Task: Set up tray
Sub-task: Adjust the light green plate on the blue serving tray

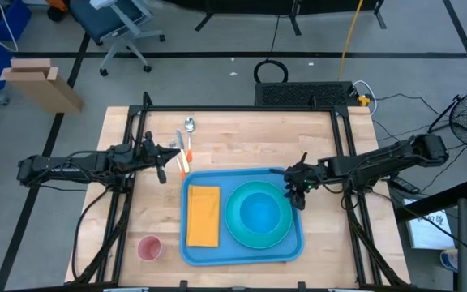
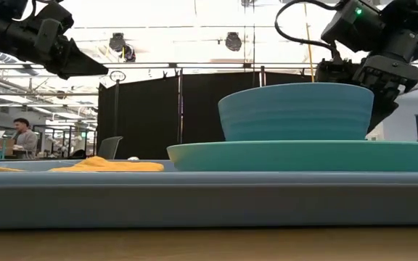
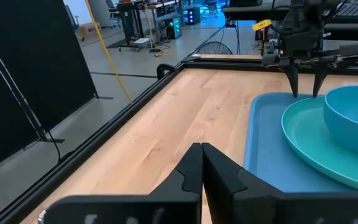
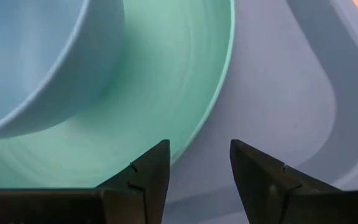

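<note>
High view: looking straight down from well above, taking in the whole table (image 1: 242, 138), both arms and floor around it.

Low view: sitting at table-top height, very close against the long side wall of the tray (image 2: 194, 196), facing level across it into the room behind; the bowl (image 2: 296, 110) and plate (image 2: 303, 155) are looming large.

Left wrist view: riding well above bare wood near the table's edge, facing across toward the right gripper (image 3: 304, 78), which is hanging at the tray's far corner.

Right wrist view: pointing steeply down, very near the plate's rim.

All four views are sharing the plate, bowl and tray.
</note>
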Controlling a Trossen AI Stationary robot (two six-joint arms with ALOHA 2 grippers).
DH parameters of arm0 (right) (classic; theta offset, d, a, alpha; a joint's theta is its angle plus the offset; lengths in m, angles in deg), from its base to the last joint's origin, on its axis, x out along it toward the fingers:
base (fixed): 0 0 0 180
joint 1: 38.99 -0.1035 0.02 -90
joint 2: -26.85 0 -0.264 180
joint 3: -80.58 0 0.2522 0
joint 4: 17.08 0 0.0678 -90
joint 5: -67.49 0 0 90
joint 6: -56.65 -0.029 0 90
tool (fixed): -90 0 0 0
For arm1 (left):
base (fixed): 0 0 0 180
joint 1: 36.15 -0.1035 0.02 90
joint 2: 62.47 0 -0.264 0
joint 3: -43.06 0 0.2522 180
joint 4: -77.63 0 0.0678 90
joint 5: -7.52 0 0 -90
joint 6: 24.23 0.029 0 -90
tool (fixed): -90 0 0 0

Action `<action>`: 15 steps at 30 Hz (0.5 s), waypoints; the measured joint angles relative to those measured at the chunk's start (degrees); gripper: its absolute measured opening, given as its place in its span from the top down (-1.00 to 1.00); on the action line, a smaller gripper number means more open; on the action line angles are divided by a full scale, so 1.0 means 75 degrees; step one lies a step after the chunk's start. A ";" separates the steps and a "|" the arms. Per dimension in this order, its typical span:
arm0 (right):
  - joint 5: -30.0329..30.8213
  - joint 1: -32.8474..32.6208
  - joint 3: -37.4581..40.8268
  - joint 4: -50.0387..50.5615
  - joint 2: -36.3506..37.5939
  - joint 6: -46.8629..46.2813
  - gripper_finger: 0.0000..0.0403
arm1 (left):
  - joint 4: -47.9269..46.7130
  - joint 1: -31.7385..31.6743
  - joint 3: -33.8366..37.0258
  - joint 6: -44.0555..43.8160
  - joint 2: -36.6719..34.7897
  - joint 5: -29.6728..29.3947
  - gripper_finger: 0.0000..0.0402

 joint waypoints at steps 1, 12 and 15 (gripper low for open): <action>0.0001 0.0000 0.0000 0.0001 -0.0040 0.0021 0.22 | -0.0002 0.0000 0.0000 0.0002 0.0000 0.0000 0.95; -0.0029 -0.0302 0.0000 -0.0415 -0.0053 0.0042 0.22 | -0.0020 0.0000 -0.0003 0.0031 0.0000 -0.0001 0.98; 0.0202 -0.0457 0.0000 -0.0336 -0.0053 -0.0047 0.22 | -0.0020 0.0000 -0.0003 0.0034 0.0000 -0.0001 0.92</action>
